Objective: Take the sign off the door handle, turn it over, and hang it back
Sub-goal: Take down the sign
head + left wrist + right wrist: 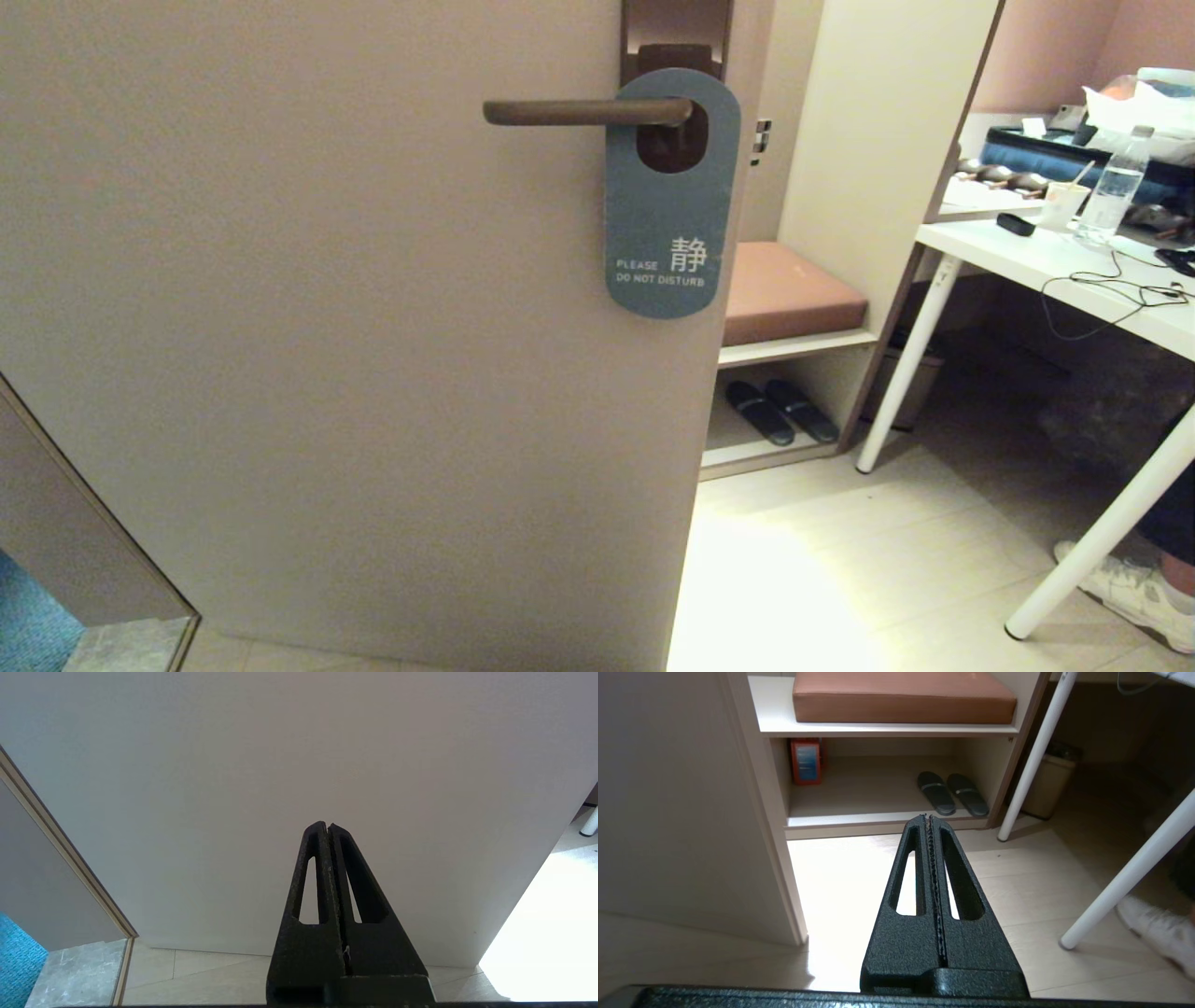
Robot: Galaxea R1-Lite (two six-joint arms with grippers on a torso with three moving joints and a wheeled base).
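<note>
Left gripper (328, 826) pressed closed, empty, low before the door (327, 327), well below the handle (583, 112). Right gripper (928, 817) also closed, empty, low past the door's edge, facing slippers (952, 793) on a shelf. Sign (667, 201) hangs on the handle beside the backplate (677, 23), blue "DO NOT DISTURB" face outward.

Three views: one high on the head, two low at the wrists

Head camera looks forward and down at the door (327, 327), close. The left wrist camera faces the door's lower part, near the floor; the right wrist camera faces the shelf unit (887, 730) and slippers (952, 793), shared with the head view.
</note>
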